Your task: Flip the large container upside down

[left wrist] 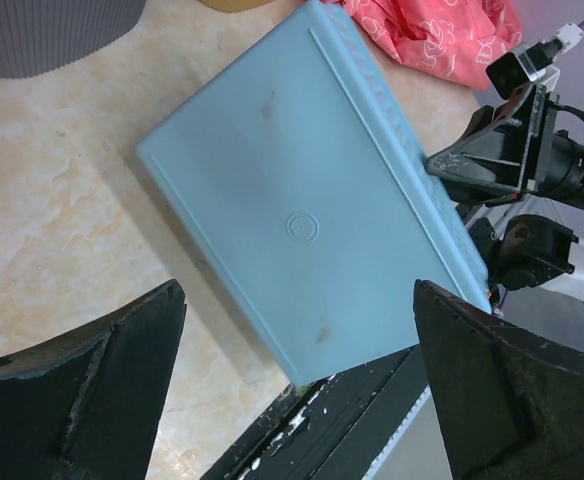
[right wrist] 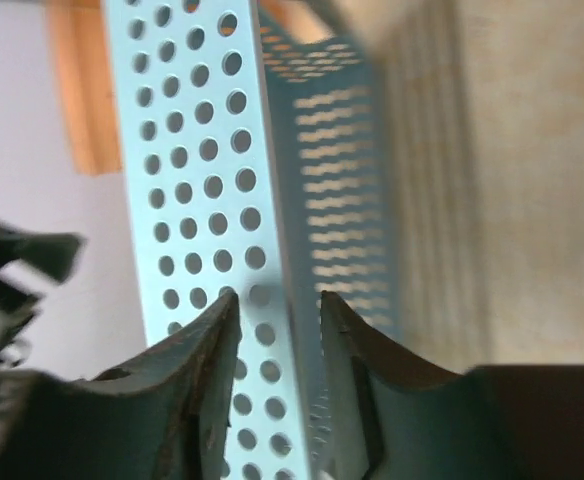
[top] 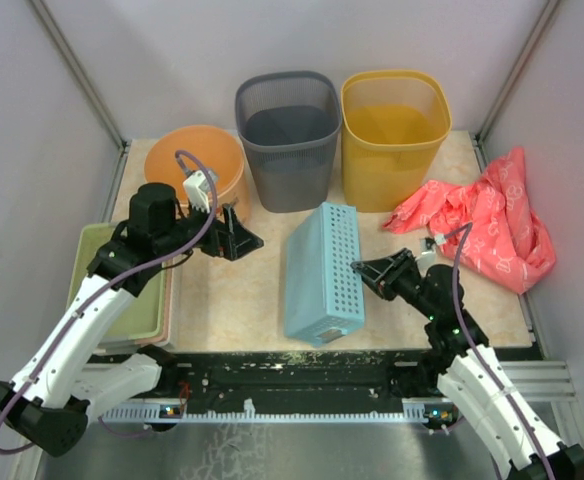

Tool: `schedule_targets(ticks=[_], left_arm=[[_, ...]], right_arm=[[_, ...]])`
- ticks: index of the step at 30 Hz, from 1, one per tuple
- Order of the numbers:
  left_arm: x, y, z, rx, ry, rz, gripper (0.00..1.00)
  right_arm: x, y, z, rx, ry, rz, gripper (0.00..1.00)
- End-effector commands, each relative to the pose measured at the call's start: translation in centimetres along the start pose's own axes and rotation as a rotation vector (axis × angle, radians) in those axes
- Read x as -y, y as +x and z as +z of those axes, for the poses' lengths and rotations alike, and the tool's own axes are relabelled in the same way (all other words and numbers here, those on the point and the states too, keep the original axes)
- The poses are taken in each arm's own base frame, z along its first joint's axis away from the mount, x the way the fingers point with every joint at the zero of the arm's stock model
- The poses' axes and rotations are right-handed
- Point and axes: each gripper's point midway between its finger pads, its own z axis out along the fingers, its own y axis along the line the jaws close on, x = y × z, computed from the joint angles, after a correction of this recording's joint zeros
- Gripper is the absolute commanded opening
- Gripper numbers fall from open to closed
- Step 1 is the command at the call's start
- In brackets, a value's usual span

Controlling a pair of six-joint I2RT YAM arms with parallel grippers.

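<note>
Oddly, the only marking on the blue basket [top: 322,270] is a small round stamp pressed into the middle of its smooth base, too faint to read. The basket sits mid-desk, tipped onto one long side, with its base facing the left arm and one perforated wall turned upward. The right tool [right wrist: 278,310] is opening around that perforated wall, one finger on each face. The left tool [left wrist: 300,295] is spread wide and holds nothing, hanging off to the basket's left with a strip of bare desk [top: 232,290] between them. The basket's near corner lies right at the desk's front edge. Its far end stops short of the grey bin [top: 288,140] and yellow bin [top: 394,135]. An orange bowl [top: 194,160] sits behind the left arm, a green tray [top: 137,300] under it, and a red bag [top: 482,215] along the right edge.
</note>
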Motion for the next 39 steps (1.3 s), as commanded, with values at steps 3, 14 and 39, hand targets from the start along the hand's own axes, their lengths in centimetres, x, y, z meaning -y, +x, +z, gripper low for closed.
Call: schedule_targets(ticks=[3,14,39], left_arm=[[0.4,0.3,0.4,-0.003,0.048,0.019,0.99],[-2.5,5.1,3.1,-0.114,-0.098,-0.146,0.99],[8.4,13.1,24.4,-0.292,0.158,-0.205,0.99]], right_arm=[[4.2,-3.5,-3.0,0.139,0.379,-0.203,0.48],[0.1,-9.2,-6.3,0.292,0.548,-0.445,0.62],[-6.2,-14.1,-14.4,0.501,0.664,-0.648,0.9]])
